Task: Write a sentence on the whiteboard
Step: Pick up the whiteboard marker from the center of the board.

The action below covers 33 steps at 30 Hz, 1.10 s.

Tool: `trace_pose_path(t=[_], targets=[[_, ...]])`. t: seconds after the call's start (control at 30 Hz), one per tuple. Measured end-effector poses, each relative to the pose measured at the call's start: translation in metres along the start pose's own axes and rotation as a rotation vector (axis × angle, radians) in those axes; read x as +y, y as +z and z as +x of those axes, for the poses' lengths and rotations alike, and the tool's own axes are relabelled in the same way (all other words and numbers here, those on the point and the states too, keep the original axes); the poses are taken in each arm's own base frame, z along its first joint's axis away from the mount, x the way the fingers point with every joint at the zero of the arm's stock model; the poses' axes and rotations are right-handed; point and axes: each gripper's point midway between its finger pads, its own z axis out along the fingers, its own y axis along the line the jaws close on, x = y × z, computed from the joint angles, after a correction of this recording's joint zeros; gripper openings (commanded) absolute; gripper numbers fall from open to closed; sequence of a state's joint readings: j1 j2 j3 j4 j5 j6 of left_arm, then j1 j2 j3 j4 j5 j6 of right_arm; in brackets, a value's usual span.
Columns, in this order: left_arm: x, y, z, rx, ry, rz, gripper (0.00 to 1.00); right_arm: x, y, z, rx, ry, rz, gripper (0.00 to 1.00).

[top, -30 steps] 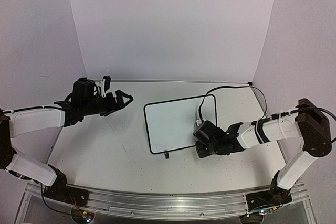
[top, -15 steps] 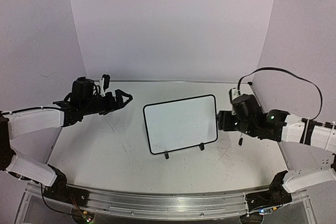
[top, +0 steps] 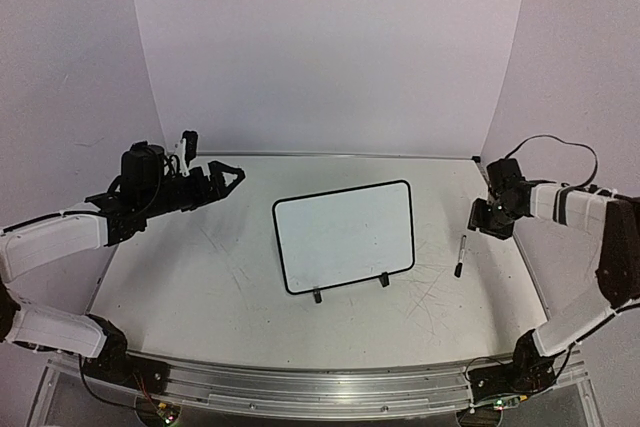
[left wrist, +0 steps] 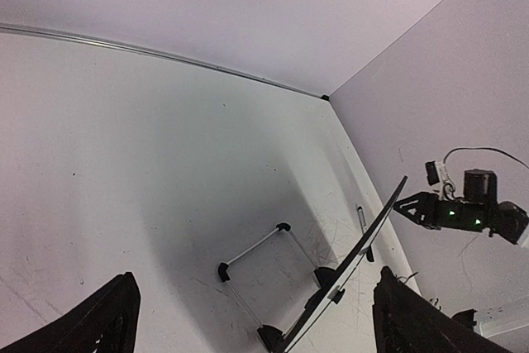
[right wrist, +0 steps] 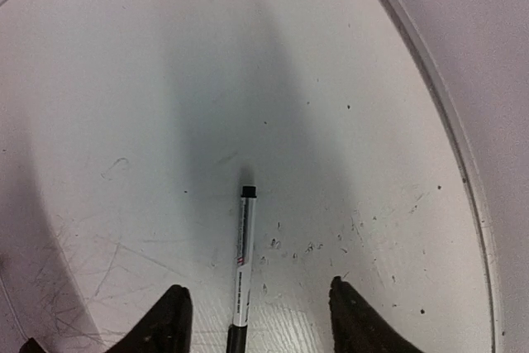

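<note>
Hovering over marker (right wrist: 244, 262) at whiteboard's (top: 345, 237) three o'clock, right gripper (right wrist: 258, 316) part-open, empty; descend centred, pinch barrel squarely. Left gripper (top: 212, 159) wide.

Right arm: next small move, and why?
Probably lower the right claw straight down onto the marker and close on it. The whiteboard is blank, so nothing has been written. The marker lies flat on the table to the right of the board. The right wrist view shows it lined up lengthwise within the open claw's gap, not gripped.
</note>
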<state>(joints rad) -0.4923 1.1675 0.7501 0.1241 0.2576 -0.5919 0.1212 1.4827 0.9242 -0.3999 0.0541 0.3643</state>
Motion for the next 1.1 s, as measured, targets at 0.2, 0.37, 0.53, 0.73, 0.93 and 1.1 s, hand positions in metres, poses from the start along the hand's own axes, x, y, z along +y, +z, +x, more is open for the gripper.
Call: trace_pose_path(t=[0.2, 0.37, 0.53, 0.73, 0.93, 1.1], targets=[[0.0, 0.0, 0.0, 0.001, 0.001, 0.001, 0.99, 0.003, 0.042, 0.048, 0.236, -0.013, -0.03, 0.45], [0.0, 0.0, 0.0, 0.002, 0.001, 0.002, 0.99, 0.003, 0.055, 0.06, 0.293, -0.02, -0.021, 0.38], [0.0, 0.0, 0.001, 0.003, 0.001, 0.003, 0.99, 0.007, 0.061, 0.06, 0.298, -0.023, -0.022, 0.2], [-0.004, 0.0, 0.003, 0.016, 0.014, 0.022, 0.98, 0.012, 0.063, 0.057, 0.278, -0.032, -0.025, 0.0], [-0.015, -0.002, 0.007, 0.042, 0.035, 0.073, 0.95, 0.014, 0.033, 0.052, 0.192, -0.022, -0.081, 0.0], [-0.058, -0.001, 0.015, 0.083, 0.094, 0.184, 0.94, 0.039, -0.06, 0.001, -0.107, -0.026, -0.312, 0.0]])
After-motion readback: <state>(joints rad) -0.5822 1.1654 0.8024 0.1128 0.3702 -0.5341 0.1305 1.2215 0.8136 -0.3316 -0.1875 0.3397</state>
